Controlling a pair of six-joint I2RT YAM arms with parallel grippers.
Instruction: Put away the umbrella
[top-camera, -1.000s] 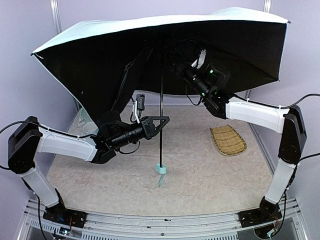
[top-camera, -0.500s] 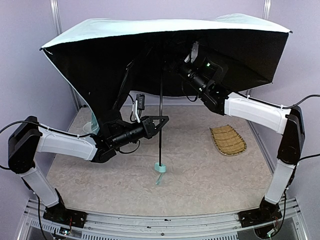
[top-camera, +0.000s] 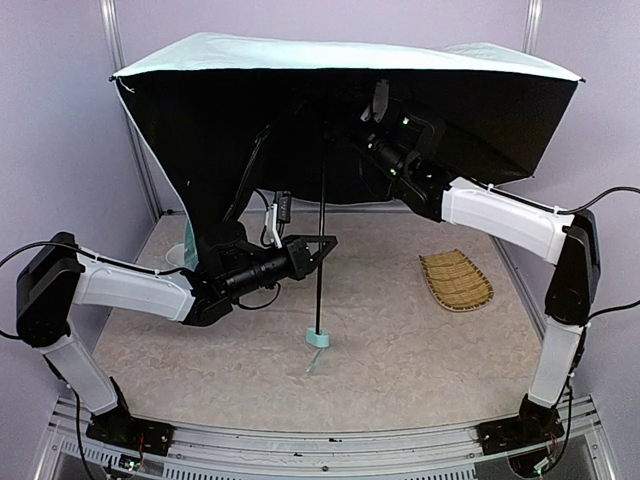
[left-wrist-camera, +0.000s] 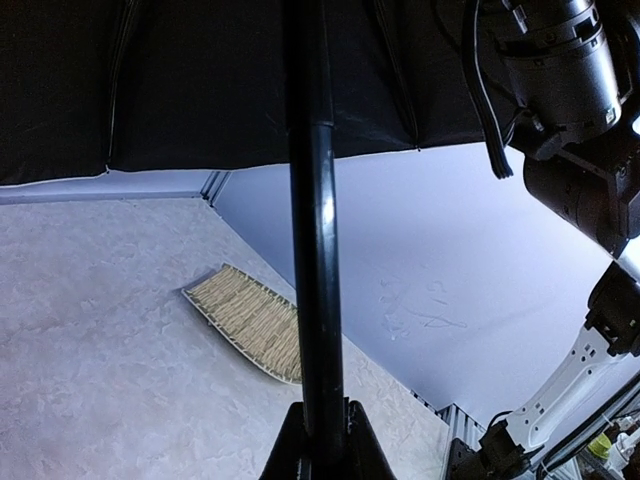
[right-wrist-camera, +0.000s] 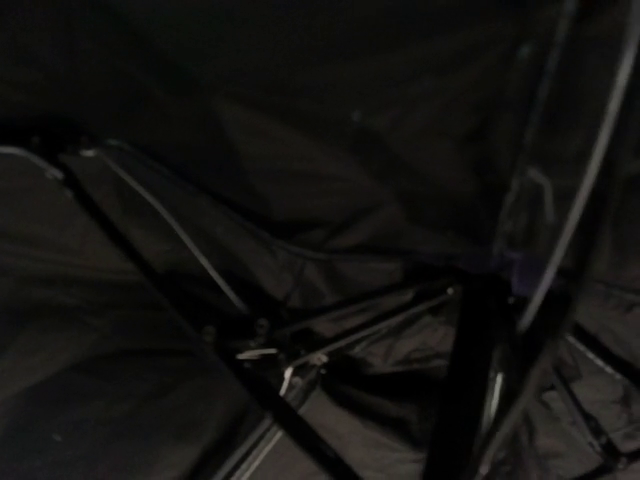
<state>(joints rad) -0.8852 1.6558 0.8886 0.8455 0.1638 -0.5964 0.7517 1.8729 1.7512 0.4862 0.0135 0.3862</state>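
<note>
The umbrella (top-camera: 300, 55) stands open, its mint-green top up and its black underside toward me. Its thin black shaft (top-camera: 321, 215) runs down to the pale green handle (top-camera: 319, 340), which hangs above the table. My left gripper (top-camera: 328, 243) is shut on the shaft about halfway up; in the left wrist view the shaft (left-wrist-camera: 315, 250) rises from between the closed fingers (left-wrist-camera: 285, 455). My right gripper (top-camera: 352, 128) reaches up under the canopy beside the top of the shaft. The right wrist view is dark and shows only ribs (right-wrist-camera: 200, 260) and black fabric, so its jaws cannot be read.
A woven straw tray (top-camera: 456, 279) lies on the table at the right, also seen in the left wrist view as the straw tray (left-wrist-camera: 250, 320). A pale cup (top-camera: 183, 256) is half hidden behind the canopy's low left edge. Lilac walls close in on the back and both sides.
The canopy's left edge has risen and swung to the right, levelling the umbrella. My right gripper has moved up and left, deeper under the canopy. The left gripper has kept its hold.
</note>
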